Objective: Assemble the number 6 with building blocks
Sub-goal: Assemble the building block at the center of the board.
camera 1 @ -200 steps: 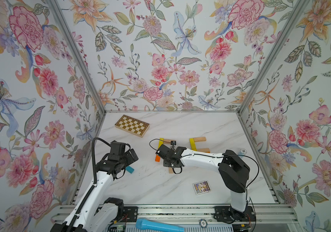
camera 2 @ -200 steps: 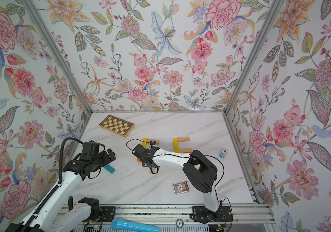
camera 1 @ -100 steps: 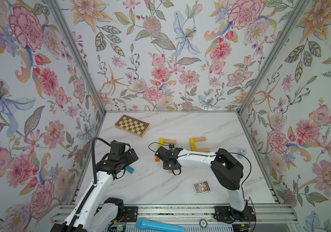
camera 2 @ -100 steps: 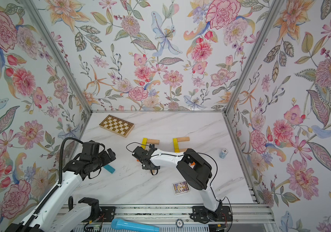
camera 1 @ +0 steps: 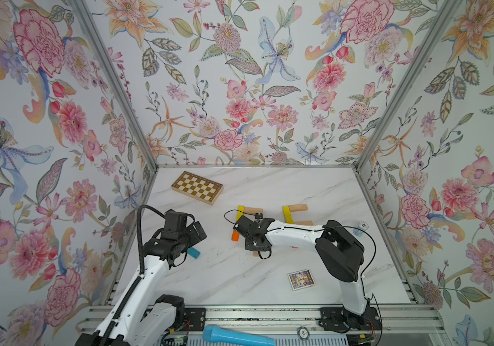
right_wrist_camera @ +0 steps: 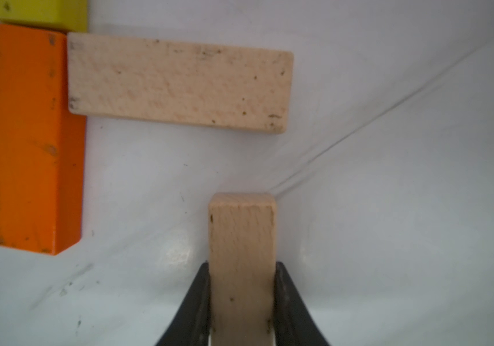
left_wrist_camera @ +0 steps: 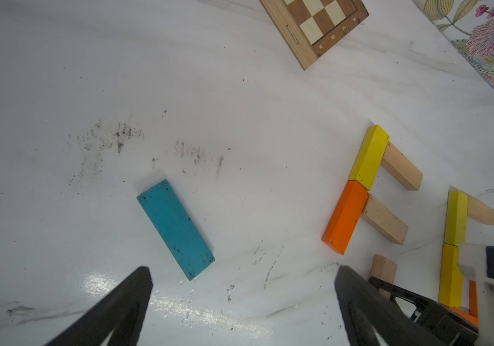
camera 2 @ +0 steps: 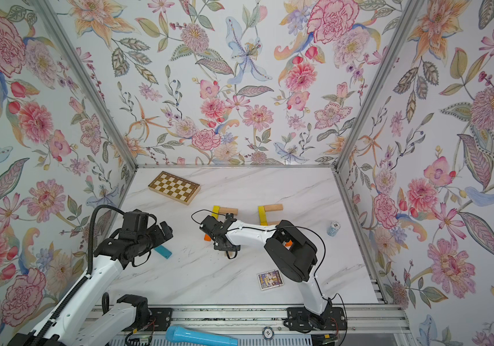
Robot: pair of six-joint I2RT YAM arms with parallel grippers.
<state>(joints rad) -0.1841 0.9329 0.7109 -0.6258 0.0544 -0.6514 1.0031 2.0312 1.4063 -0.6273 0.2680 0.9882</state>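
Tabletop (camera 1: 233, 278): white marble pattern; dark scuff specks (left_wrist_camera: 111, 139) left of its centre.
Walls (camera 1: 239, 90): floral wallpaper on three sides; aluminium posts (camera 1: 111, 81) in both back corners.
Front rail (camera 1: 254, 313): slotted aluminium, along the lower edge in both top views; a blue cylinder (camera 1: 236, 337) lies just below it in the frame.
Chequered board (camera 1: 197, 187): flat, upper left of the tabletop, near the back wall.
Picture card (camera 1: 301, 279): flat, lower right of centre.
Chip stack (camera 1: 363, 226): right edge of the tabletop.
Left gripper (left_wrist_camera: 242, 269): fingers spread wide, nothing between them; left side of the tabletop.
Teal block (left_wrist_camera: 175, 229): flat, just beyond the left fingertips, well apart from the other blocks.
Right gripper (right_wrist_camera: 242, 266): pinching a beige block (right_wrist_camera: 242, 227) by its long sides, at tabletop centre; lifted or resting, cannot tell.
Number 6 (left_wrist_camera: 359, 185): partial. A yellow block (left_wrist_camera: 370, 157) and an orange block (left_wrist_camera: 346, 217) lie end to end; a first beige bar (left_wrist_camera: 401, 169) butts the yellow, a second beige bar (left_wrist_camera: 385, 220) the orange. The held block points at the second bar's free end, apart from it.
Second cluster (camera 1: 288, 214): yellow and beige blocks right of centre, partly behind the right arm (camera 1: 293, 236).
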